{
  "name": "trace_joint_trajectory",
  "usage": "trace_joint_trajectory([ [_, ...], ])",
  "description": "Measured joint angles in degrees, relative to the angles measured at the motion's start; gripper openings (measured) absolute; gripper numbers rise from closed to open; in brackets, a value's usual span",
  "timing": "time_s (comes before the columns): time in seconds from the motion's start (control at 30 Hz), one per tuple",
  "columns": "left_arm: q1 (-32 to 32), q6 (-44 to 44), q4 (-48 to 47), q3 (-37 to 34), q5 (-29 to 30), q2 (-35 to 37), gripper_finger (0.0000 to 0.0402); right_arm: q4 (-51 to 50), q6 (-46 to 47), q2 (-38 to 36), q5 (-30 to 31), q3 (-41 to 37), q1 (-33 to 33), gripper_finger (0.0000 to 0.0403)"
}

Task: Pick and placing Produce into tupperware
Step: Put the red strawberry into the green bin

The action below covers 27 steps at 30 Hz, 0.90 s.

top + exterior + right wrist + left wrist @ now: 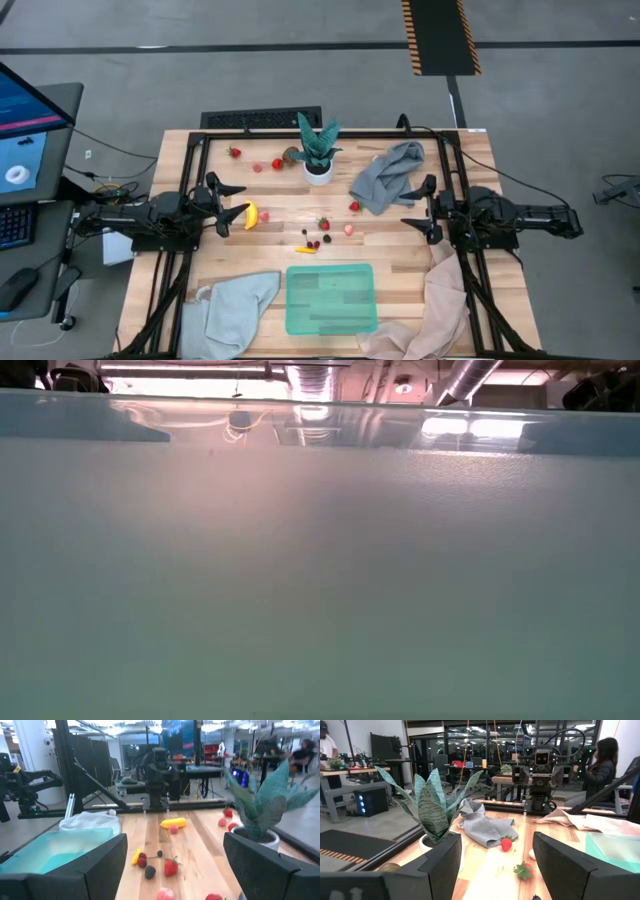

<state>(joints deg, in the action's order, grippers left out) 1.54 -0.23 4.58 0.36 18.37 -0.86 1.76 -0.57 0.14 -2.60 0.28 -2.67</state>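
Both your grippers, left [232,207] & right [417,209], sit level either side of plant [317,150], fingers apart, holding nothing.

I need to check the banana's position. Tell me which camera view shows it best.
The high view: the banana lies unobstructed on the table beside the left gripper. The right wrist view shows it small and distant. The low and left wrist views miss it.

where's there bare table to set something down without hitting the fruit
Bare wood lies between the banana and the tupperware, above the blue-grey cloth. It is crowded around the berry cluster.
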Motion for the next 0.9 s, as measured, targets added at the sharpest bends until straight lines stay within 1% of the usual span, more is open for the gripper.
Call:
trace_joint_trajectory([
  [0.07,-0.02,-0.21,0.00,0.00,0.00,-0.02,0.0236,1.13,-0.71,0.00,0.00,0.00,0.01,0.0352],
  [0.17,-0.02,0.16,-0.02,0.02,0.00,-0.02,0.0236,1.69,0.89,-0.02,-0.01,0.01,0.01,0.0352],
  [0.33,-0.02,-0.28,-0.01,0.01,-0.01,-0.02,0.0236,4.78,7.66,-0.04,-0.01,-0.01,0.00,0.0352],
  [0.4,-0.02,-0.32,-0.02,0.00,0.00,0.00,0.0236,6.07,8.12,0.02,-0.19,0.01,0.01,0.0352],
  [0.53,-0.02,0.18,0.00,0.02,0.00,-0.02,0.0236,9.28,9.44,0.00,-3.54,0.00,0.95,0.0352],
  [0.63,-0.02,-0.17,0.00,0.00,0.00,-0.02,0.0236,11.17,12.72,0.00,-3.45,-0.01,2.77,0.0352],
  [0.67,0.00,-0.17,0.00,0.00,-0.02,-0.02,0.0236,11.08,13.81,0.00,-2.58,-0.01,3.35,0.0352],
  [0.77,-0.02,0.00,0.00,0.02,0.00,-0.02,0.0236,10.61,17.10,0.10,3.16,-0.01,4.57,0.0352],
  [0.83,-0.01,-0.20,-0.01,0.00,-0.01,-0.01,0.0236,11.03,15.84,0.98,5.33,-0.01,5.06,0.0352],
  [0.9,-0.02,-0.40,-0.02,0.00,0.00,-0.02,0.0236,11.51,14.26,1.88,5.86,-0.01,5.52,0.0352],
])
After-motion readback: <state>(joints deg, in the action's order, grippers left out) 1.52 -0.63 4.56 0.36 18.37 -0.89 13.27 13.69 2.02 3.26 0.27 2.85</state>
